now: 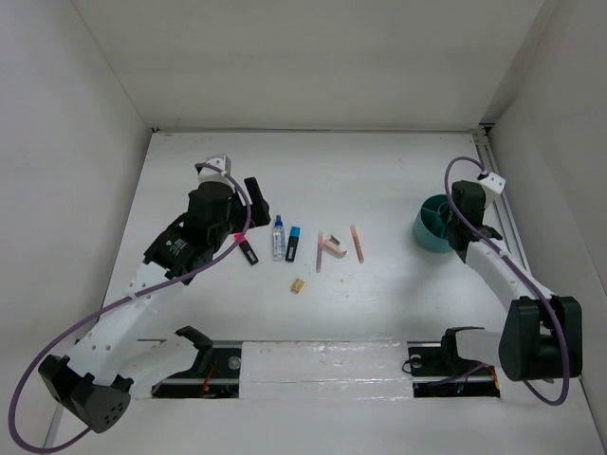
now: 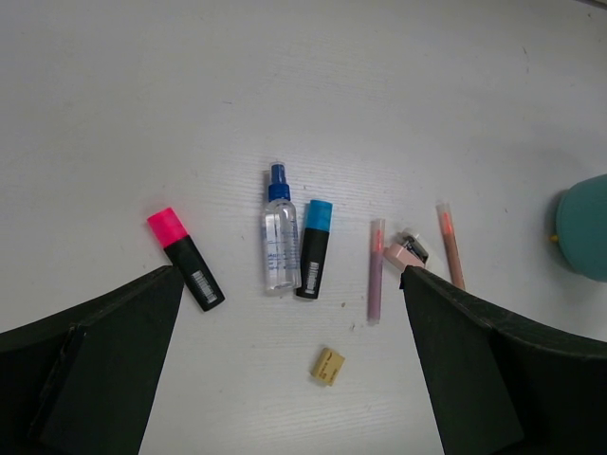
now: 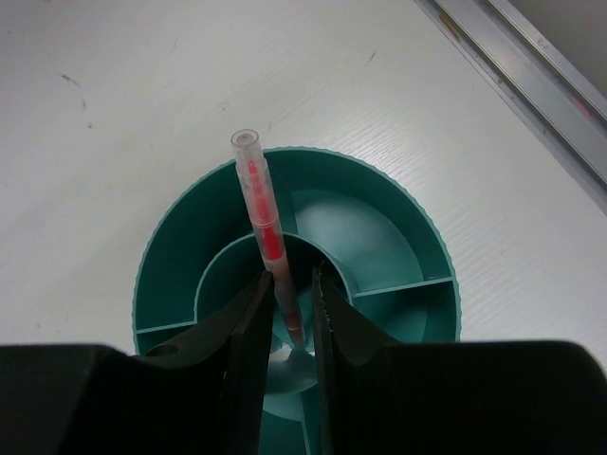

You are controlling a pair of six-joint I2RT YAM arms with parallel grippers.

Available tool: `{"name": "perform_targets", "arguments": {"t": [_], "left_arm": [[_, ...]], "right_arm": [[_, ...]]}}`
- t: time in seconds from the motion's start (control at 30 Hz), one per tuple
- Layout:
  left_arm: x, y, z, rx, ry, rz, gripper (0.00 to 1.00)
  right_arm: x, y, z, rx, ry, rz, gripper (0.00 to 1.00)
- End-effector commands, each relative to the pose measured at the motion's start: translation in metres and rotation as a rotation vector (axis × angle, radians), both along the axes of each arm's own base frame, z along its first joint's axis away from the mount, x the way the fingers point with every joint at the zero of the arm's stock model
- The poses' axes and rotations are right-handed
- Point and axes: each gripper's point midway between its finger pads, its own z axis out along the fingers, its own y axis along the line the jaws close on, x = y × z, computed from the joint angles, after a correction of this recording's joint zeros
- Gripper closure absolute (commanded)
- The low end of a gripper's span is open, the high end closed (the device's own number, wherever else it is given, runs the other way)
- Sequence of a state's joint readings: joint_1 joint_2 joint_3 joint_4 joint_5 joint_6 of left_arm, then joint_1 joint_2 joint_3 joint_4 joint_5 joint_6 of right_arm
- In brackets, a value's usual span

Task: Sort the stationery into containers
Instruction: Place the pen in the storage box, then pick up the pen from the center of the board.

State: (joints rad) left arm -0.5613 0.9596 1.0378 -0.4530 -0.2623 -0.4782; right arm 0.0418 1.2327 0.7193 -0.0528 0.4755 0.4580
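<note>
The teal-green cup [image 1: 432, 227] stands at the right. My right gripper [image 3: 292, 289] is over its middle compartment [image 3: 237, 275]. A salmon pencil [image 3: 258, 190] stands tilted there, tip on the cup floor. It touches the left finger, and a narrow gap shows at the right finger. My left gripper [image 1: 252, 197] is open and empty, above the table behind the row of items. The row holds a pink-capped marker [image 2: 185, 258], a clear blue-capped bottle [image 2: 280, 237], a blue-capped marker [image 2: 314, 248], two salmon pencils [image 2: 376, 270] [image 2: 450, 245] and a pink block [image 2: 402, 254]. A tan piece [image 2: 327, 366] lies nearer.
A metal rail [image 3: 531, 66] runs along the table's right edge, just beyond the cup [image 3: 190, 227]. White walls close in the table at the back and on both sides. The arm bases and a strip stand at the near edge [image 1: 322, 365].
</note>
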Motion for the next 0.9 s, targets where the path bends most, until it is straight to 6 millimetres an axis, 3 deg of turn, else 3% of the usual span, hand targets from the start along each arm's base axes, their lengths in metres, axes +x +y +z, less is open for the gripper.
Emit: {"name": "perform_targets", "arguments": {"t": [0.0, 0.13, 0.43, 0.57, 0.63, 0.67, 0.7, 0.77, 0.83, 0.87], "left_arm": [[0.002, -0.002, 0.003, 0.004, -0.023, -0.015, 0.00], [0.002, -0.002, 0.003, 0.004, -0.023, -0.015, 0.00], [0.004, 0.001, -0.001, 0.014, -0.011, 0.006, 0.00], [0.005, 0.008, -0.002, 0.018, -0.011, 0.055, 0.00], [0.006, 0.011, -0.007, 0.031, 0.003, 0.077, 0.00], [0.009, 0.015, -0.002, 0.022, -0.007, 0.103, 0.00], [0.008, 0.018, -0.004, 0.034, -0.002, 0.115, 0.00], [0.009, 0.021, -0.010, 0.048, 0.016, 0.139, 0.00], [0.010, 0.024, -0.010, 0.054, 0.019, 0.162, 0.00], [0.010, 0.024, -0.010, 0.054, 0.019, 0.162, 0.00]], "right_arm": [[0.011, 0.006, 0.023, 0.012, -0.064, 0.008, 0.71], [0.006, 0.008, 0.032, 0.017, -0.082, 0.016, 0.71], [-0.001, 0.027, 0.088, 0.018, -0.175, 0.078, 0.65], [-0.009, 0.052, 0.115, 0.031, -0.229, 0.151, 0.61], [-0.012, 0.073, 0.127, 0.043, -0.262, 0.212, 0.59], [-0.014, 0.083, 0.124, 0.050, -0.247, 0.248, 0.57], [-0.016, 0.104, 0.130, 0.065, -0.258, 0.314, 0.54], [-0.015, 0.128, 0.127, 0.056, -0.228, 0.394, 0.51], [-0.014, 0.165, 0.124, 0.058, -0.200, 0.517, 0.47], [-0.009, 0.178, 0.104, 0.043, -0.131, 0.553, 0.46]]}}
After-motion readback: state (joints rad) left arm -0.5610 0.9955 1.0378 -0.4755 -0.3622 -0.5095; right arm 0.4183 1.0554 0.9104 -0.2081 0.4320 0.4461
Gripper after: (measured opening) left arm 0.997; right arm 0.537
